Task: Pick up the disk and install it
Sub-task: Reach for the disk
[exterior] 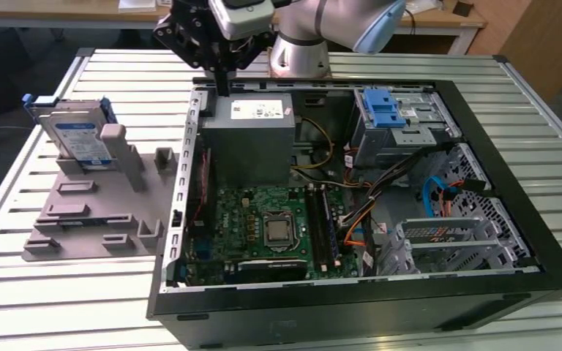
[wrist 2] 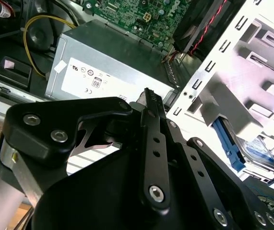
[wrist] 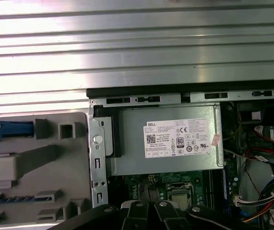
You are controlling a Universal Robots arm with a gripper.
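1 disk (exterior: 74, 135), 1 open PC case (exterior: 359, 311), 1 PSU (exterior: 246, 142), 1 drive cage (exterior: 398, 121), 1 grey fixture (exterior: 96, 219), 1 hand (exterior: 225, 92), 1 counter (exterior: 66, 292).

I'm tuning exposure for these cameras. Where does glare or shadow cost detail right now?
In the first wrist view, the metal table glares in bright bands; in the second wrist view, the grey holder washes out white while the gripper sits dark; the exterior view is evenly lit, the disk plain.

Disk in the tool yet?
No, the disk stands in the grey fixture, apart from the tool over the computer case.
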